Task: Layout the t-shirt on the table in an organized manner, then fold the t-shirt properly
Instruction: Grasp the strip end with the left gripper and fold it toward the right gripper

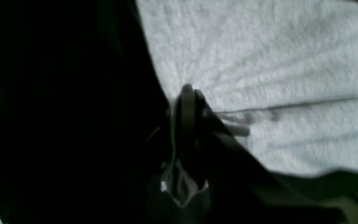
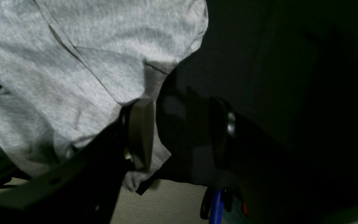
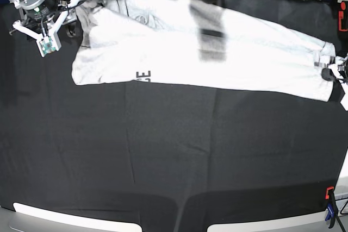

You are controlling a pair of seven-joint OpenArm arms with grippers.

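Base view: the t-shirt (image 3: 217, 52) is stretched lengthwise across the table's (image 3: 163, 161) far half, dipping rightward. Its right end is pinched by the left gripper (image 3: 329, 73); the right gripper (image 3: 73, 9) is held apart.

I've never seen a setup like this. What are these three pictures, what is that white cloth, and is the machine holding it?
This is a robot with two arms. One picture looks down from above on a wide table covered in black cloth; the other two come from small cameras on the arms' wrists. Stretched across the table lies a large white short-sleeved t-shirt with dark lettering. At the overhead picture's right edge, the robot's left gripper is shut, pinching the shirt's edge; its own camera shows the closed fingers on the fabric. At top left, the right gripper stands open beside the shirt's other end; its two fingers are spread apart, holding nothing. Red and blue clamps sit at the table's edges.
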